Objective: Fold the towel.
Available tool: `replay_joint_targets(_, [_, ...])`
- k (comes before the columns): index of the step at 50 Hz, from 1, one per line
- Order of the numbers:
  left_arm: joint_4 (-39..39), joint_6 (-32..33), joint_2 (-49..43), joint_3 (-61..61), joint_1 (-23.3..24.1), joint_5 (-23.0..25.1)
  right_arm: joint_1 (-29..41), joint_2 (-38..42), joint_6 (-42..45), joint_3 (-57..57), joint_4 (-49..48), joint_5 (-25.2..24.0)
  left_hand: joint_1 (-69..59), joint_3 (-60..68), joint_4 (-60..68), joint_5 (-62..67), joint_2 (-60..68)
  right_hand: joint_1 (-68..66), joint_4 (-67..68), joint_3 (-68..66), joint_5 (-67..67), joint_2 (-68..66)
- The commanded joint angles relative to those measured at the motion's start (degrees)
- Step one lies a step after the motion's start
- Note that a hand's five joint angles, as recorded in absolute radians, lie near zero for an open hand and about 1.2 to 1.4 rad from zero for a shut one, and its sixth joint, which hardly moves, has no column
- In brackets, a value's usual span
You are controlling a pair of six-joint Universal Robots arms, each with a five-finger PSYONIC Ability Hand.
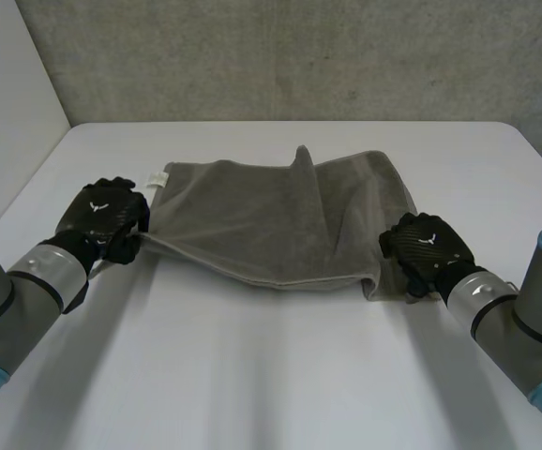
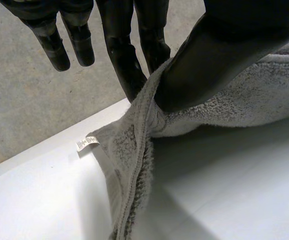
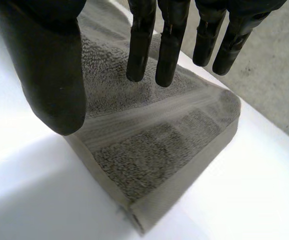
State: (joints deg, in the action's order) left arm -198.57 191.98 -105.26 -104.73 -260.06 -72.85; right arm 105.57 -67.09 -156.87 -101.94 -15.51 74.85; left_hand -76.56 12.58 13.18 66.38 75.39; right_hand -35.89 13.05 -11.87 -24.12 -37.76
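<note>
Though doubled over, the grey towel lies rumpled; left hand pinches its nine-o'clock edge, right hand straight-fingered at four o'clock.

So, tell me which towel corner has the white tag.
The far corner of the towel beside the left hand: the white tag sticks out there, and no other corner shows one.

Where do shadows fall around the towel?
Head view: a soft shadow lies on the white table just under the towel, along its near edge. Left wrist view: a darker shadow spreads beneath the raised towel by the left robot hand. Right wrist view: the table beside the towel corner is brightly lit.
</note>
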Motion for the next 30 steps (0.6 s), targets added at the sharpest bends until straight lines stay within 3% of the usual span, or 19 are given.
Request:
replay_joint_targets(1, [0.29, -0.03, 0.32, -0.03, 0.08, -0.01, 2.27, 2.14, -8.01, 1.74, -0.49, 0.82, -3.44, -2.58, -3.18, 3.62, 4.61, 5.45, -3.05, 1.87, 3.68, 7.32])
replay_joint_targets(17, [0.82, -0.12, 1.63, 0.4, -1.15, -0.01, 5.78, 2.49, -21.9, 1.3, -1.45, 2.58, -3.44, -2.58, -3.18, 3.62, 4.61, 6.12, -3.05, 1.87, 4.36, 8.0])
replay_joint_targets(30, [2.23, -1.88, 3.92, 0.67, -1.85, -0.1, 9.21, 8.19, -25.76, 2.53, -14.71, 12.41, -3.44, -2.58, -3.18, 3.62, 4.61, 5.45, -3.05, 1.87, 3.68, 7.32])
